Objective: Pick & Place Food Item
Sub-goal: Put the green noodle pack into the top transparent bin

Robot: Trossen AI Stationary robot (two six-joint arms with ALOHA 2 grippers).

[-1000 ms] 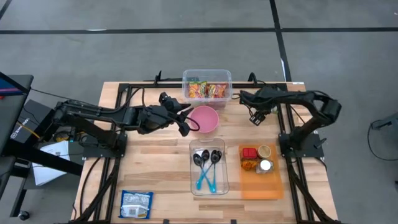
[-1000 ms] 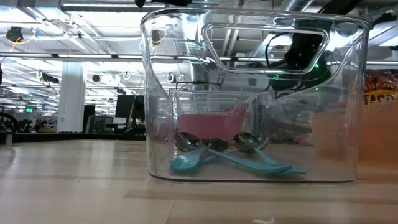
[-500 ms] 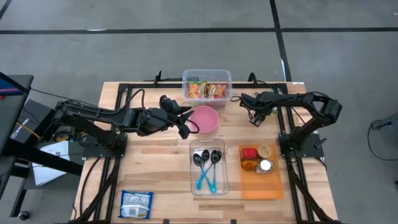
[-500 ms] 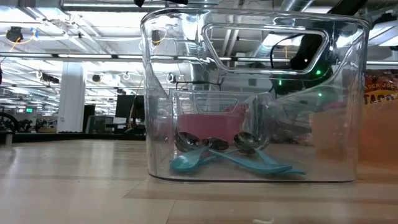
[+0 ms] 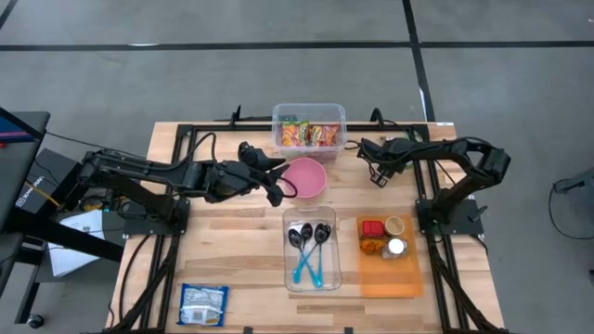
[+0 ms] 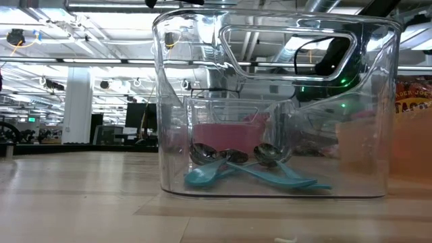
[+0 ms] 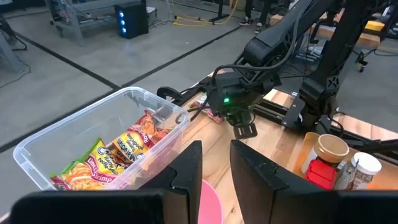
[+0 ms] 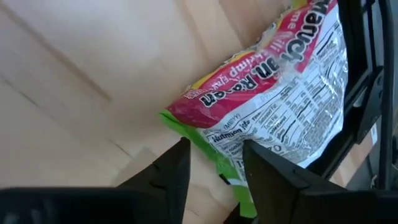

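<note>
Currently, the right gripper hangs over the far right of the table, at about 3 o'clock from the pink bowl and just right of the clear snack bin. In the right wrist view its fingers stand apart, straddling one edge of a ramen packet lying flat on the wood; no grip is made yet. The packet is probably light, with a crinkly, slippery film skin over a brittle noodle block. Take hold at a sealed edge or across a narrow side, and close gently to avoid crushing the contents. The left gripper hangs well above the bowl's 9 o'clock rim, its fingers nearly together and empty.
</note>
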